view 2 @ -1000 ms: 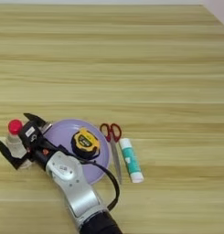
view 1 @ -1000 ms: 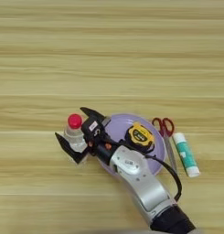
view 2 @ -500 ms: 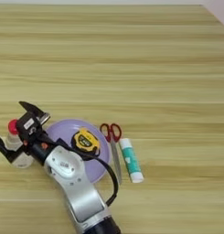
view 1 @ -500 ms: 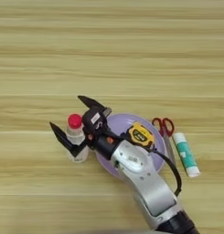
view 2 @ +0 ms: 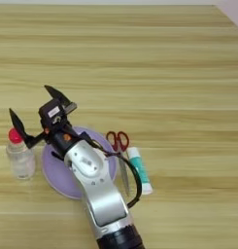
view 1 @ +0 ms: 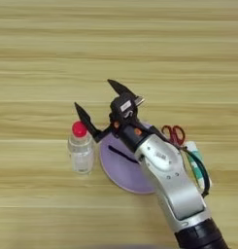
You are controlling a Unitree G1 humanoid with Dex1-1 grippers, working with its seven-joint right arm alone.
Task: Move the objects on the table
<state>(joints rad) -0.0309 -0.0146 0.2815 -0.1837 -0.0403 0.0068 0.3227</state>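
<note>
While its two black fingers gape wide and grip nothing, the gripper hangs above the table. Just below the left fingertip stands the bottle, upright, beside the plate under the forearm.

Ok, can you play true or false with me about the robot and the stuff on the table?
1. The hand is squeezing the bottle. False: its two black fingers are spread wide and hold nothing; the bottle stands alone just below the left fingertip.
2. The bottle has a red cap and stands upright. True.
3. The bottle stands on the lilac plate. False: it stands on the table, just left of the plate.
4. The red-handled scissors lie to the right of the plate. True.
5. The glue stick stands upright on its end. False: it lies flat, right beside the scissors.
</note>
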